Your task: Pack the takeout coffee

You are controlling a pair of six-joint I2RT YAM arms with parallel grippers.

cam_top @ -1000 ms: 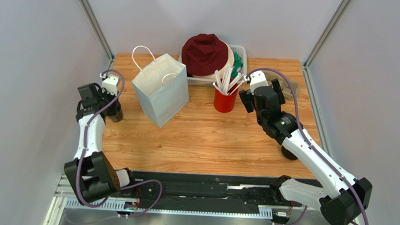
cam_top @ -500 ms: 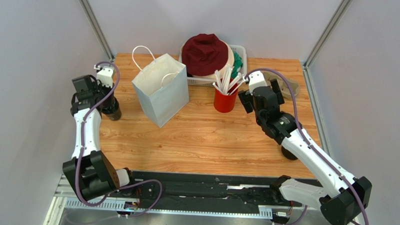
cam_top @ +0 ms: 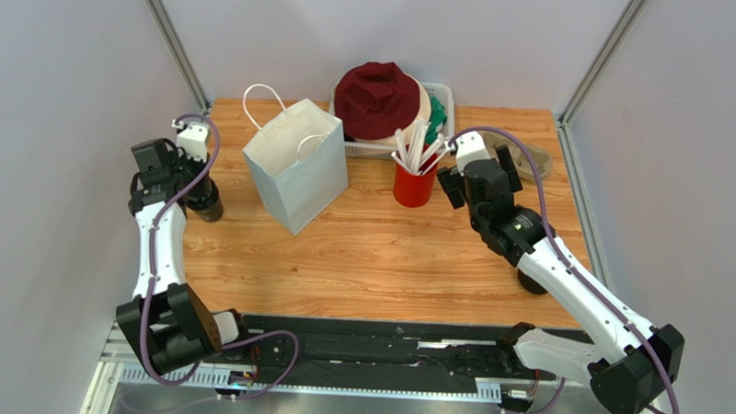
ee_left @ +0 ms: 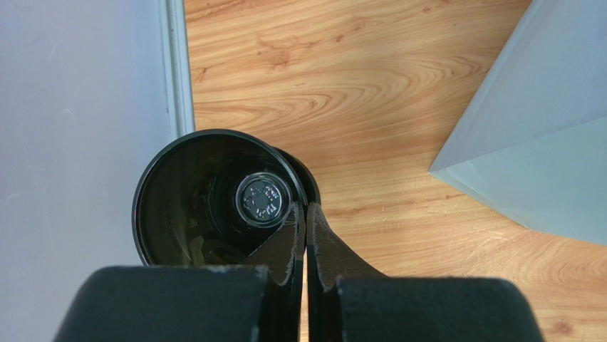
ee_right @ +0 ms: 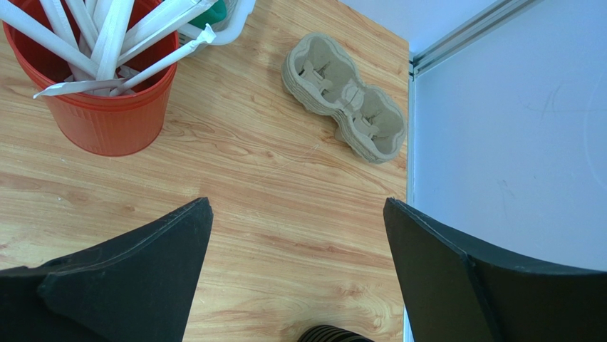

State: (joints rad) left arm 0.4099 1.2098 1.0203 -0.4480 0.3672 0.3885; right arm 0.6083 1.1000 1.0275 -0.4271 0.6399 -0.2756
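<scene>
An all-black lidless cup [cam_top: 206, 201] is held up in the air at the table's left edge, and I look down into it in the left wrist view [ee_left: 206, 206]. My left gripper [cam_top: 196, 184] [ee_left: 306, 214] is shut on its right rim, one finger inside and one outside. A dark round edge [ee_left: 311, 187] shows just behind that cup; I cannot tell what it is. No lidded takeout coffee shows clearly. The white paper bag [cam_top: 295, 163] [ee_left: 534, 121] stands open to the right of the cup. My right gripper [cam_top: 479, 174] [ee_right: 297, 206] is open and empty above bare wood.
A red cup of wrapped straws [cam_top: 415, 183] [ee_right: 100, 107] stands left of the right gripper. A cardboard cup carrier [cam_top: 530, 162] [ee_right: 345, 96] lies at the back right. A basket [cam_top: 445, 95] holds a maroon hat [cam_top: 377, 97]. A black ringed round item [cam_top: 530, 282] [ee_right: 333, 333] sits under the right arm.
My left gripper has shifted a little left and back, still pinching the black cup's rim. The right arm has barely moved.
</scene>
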